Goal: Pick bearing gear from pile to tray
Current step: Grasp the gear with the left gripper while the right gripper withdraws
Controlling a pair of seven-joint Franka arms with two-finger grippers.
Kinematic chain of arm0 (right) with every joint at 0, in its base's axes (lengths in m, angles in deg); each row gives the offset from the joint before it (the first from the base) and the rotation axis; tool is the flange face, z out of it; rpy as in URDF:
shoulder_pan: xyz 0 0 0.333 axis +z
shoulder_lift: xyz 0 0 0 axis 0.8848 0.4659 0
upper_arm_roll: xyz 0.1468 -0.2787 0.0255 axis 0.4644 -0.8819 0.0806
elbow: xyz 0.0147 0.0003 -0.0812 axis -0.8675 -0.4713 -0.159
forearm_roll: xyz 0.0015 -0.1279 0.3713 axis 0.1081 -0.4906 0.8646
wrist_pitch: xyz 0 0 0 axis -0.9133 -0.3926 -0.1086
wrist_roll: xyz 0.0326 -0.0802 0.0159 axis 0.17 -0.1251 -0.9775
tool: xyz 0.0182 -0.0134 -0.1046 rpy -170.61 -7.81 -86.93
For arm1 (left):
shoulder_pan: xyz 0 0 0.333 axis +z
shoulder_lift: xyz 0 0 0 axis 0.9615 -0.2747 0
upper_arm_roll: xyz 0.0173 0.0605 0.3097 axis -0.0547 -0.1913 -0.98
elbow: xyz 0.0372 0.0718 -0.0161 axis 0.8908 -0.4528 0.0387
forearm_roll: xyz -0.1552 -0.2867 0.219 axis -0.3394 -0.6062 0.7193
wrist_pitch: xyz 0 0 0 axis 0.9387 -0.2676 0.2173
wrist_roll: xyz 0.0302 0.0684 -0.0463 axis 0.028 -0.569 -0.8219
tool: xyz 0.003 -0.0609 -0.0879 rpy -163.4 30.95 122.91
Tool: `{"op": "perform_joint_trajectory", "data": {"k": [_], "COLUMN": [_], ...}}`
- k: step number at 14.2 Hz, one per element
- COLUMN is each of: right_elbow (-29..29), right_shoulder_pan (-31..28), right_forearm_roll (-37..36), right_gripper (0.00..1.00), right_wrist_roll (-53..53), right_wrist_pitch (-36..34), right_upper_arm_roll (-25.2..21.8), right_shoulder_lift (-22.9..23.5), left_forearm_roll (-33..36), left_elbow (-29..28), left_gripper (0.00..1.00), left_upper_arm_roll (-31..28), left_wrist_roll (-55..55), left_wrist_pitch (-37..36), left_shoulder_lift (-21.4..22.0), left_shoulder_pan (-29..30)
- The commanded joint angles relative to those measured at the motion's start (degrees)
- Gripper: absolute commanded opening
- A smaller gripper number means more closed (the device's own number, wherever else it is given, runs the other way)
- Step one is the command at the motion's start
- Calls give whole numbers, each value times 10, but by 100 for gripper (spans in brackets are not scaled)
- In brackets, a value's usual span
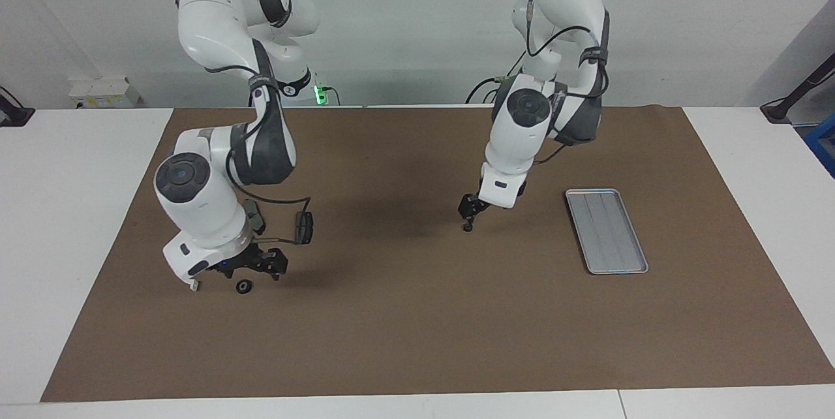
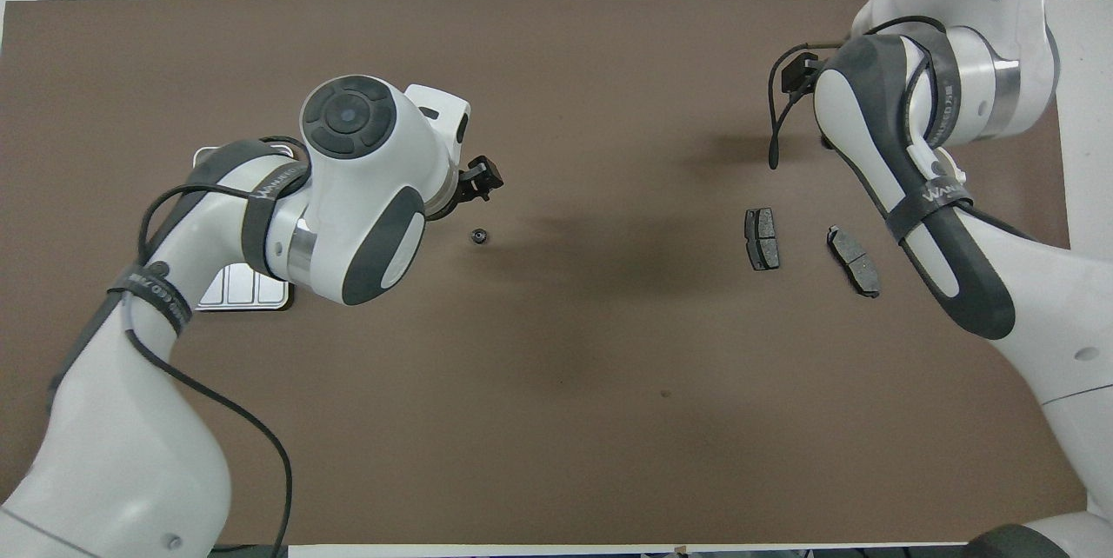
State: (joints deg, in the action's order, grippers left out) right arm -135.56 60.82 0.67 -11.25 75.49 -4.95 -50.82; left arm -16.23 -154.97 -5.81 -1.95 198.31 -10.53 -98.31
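Observation:
A small black bearing gear (image 1: 467,227) (image 2: 477,235) lies alone on the mat midway between the pile and the tray. My left gripper (image 1: 468,212) (image 2: 483,178) hangs open just above it, holding nothing. The silver tray (image 1: 607,230) sits toward the left arm's end; in the overhead view only its corner (image 2: 248,297) shows under the left arm. In the pile, a larger black round gear (image 1: 243,286) lies on the mat, and my right gripper (image 1: 264,267) hovers open just above and beside it. The right hand hides that gear in the overhead view.
Two dark grey pads (image 2: 762,238) (image 2: 854,260) lie in the pile, nearer the robots than the round gear. The right hand covers the white arc except for one end (image 1: 194,286). Brown mat covers the table.

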Motion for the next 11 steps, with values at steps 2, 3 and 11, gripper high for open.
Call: {"op": "perform_joint_trajectory", "data": {"k": [2, 3, 11], "right_elbow": [-110, -110, -111], "right_shoulder_pan": [-17, -23, -33], "right_forearm_roll": [-16, -23, -31], "right_gripper": [100, 100, 99], "right_wrist_roll": [-9, -10, -10], "right_wrist_pitch": [78, 97, 150], "right_upper_arm_roll": [8, 8, 9], "right_shoulder_lift": [-37, -28, 9], "left_forearm_roll": [3, 3, 3], "left_elbow": [-66, -71, -89], "left_gripper": [100, 100, 65], "left_upper_arm_roll": [-9, -9, -11], "left_wrist_roll": [-10, -13, -59], "left_wrist_pitch": [73, 79, 102], "left_shoulder_lift": [12, 11, 2], "left_shoulder_pan": [-4, -6, -35]}}
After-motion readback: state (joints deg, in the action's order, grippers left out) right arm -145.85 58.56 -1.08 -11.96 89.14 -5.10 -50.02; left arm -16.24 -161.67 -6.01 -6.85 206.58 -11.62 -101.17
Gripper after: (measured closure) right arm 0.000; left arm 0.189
